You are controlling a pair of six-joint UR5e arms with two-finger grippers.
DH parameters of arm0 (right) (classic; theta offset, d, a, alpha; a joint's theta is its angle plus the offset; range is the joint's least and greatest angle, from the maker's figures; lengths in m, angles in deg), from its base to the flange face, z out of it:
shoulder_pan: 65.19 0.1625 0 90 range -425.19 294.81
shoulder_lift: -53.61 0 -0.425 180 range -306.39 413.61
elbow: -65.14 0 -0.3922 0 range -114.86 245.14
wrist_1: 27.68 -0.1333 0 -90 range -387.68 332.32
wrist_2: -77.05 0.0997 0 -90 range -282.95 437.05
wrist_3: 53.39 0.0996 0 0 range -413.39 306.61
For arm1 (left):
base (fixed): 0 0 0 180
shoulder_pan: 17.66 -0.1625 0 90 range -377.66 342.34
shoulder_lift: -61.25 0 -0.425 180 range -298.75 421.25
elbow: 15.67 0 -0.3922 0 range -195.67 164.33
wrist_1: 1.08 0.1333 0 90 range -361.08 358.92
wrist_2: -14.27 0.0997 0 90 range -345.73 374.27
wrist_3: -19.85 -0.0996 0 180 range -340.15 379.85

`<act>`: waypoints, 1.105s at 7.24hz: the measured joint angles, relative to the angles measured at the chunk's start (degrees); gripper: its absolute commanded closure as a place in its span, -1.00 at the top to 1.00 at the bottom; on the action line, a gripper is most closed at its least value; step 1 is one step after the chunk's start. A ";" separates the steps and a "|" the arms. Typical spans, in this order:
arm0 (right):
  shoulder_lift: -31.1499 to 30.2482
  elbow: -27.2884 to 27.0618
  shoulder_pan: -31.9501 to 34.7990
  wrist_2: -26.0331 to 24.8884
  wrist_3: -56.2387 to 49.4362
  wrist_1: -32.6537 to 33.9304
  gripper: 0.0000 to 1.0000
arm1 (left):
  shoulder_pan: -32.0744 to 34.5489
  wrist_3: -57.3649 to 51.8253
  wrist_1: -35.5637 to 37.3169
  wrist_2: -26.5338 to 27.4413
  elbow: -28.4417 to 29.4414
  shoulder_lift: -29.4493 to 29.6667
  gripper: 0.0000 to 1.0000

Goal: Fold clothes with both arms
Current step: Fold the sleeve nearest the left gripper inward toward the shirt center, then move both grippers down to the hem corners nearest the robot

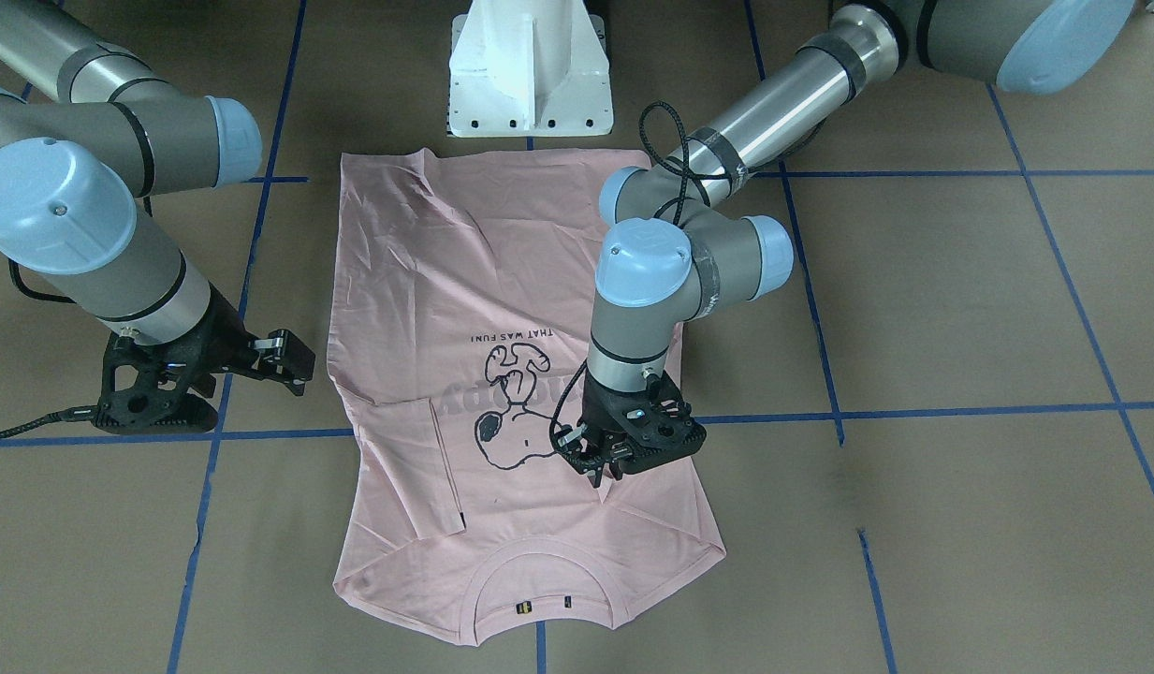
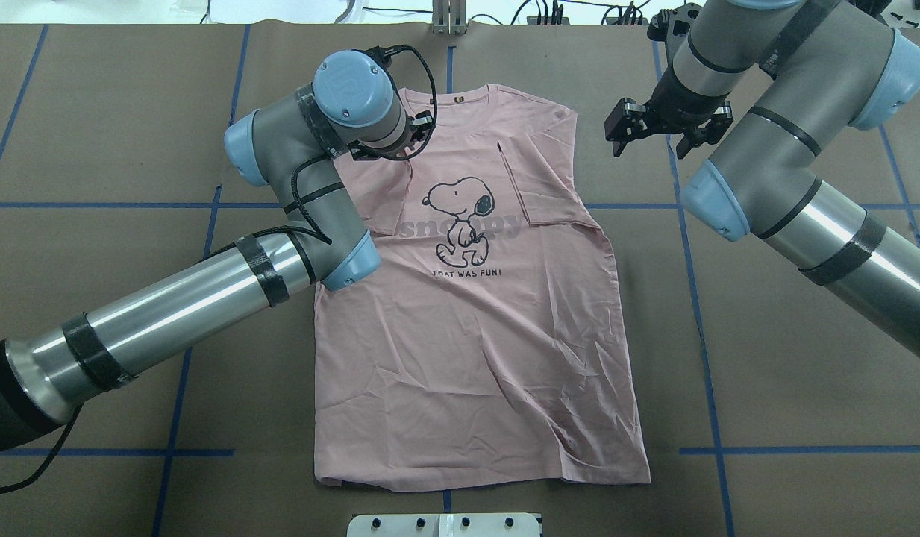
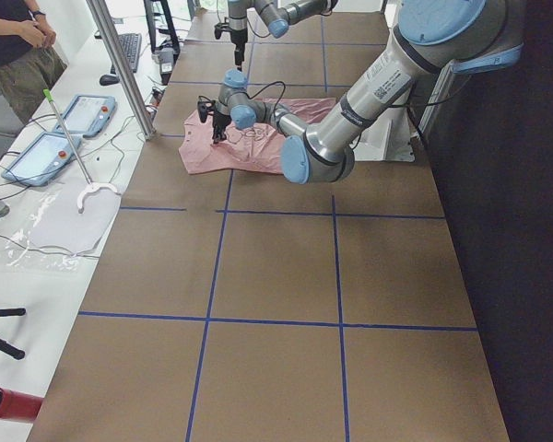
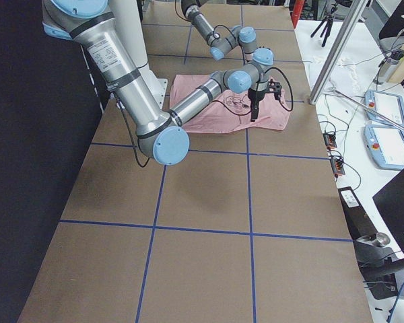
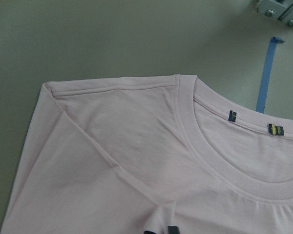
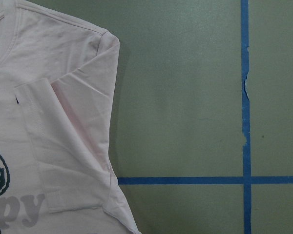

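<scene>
The pale pink T-shirt [image 2: 474, 335] lies flat on the brown table with the cartoon dog print [image 2: 463, 216] facing up and both sleeves folded inward. My left gripper [image 1: 597, 468] points down onto the shirt near its shoulder, beside the print, slightly open and letting go of the cloth near its tips. In the left wrist view a ridge of the T-shirt [image 5: 112, 146] runs toward the fingertips [image 5: 172, 229] at the bottom edge. My right gripper [image 2: 650, 142] hangs open over bare table just off the other shoulder. The right wrist view shows that folded sleeve [image 6: 63, 122].
The white pedestal base [image 1: 530, 70] stands at the shirt's hem end. Blue tape lines [image 6: 244, 97] grid the table. A side bench with tablets [image 3: 83, 115] runs along the far edge, and a person [image 3: 18, 46] stands behind it.
</scene>
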 measured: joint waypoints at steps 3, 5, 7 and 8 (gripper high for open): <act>-1.07 -0.91 -0.31 0.07 1.18 -1.83 1.00 | 0.07 -3.61 -0.65 -2.47 -11.41 -7.27 1.00; -8.48 -7.09 -1.50 0.02 7.85 -9.20 1.00 | 0.10 -10.41 8.01 -6.50 -28.05 -16.93 1.00; -20.83 -18.51 -7.06 -3.07 18.28 -16.12 1.00 | -0.11 -17.16 16.58 -7.76 -43.23 -25.51 1.00; -26.47 -25.00 -12.70 -7.71 24.08 -17.30 1.00 | -0.23 -18.61 18.05 -8.46 -48.17 -28.97 1.00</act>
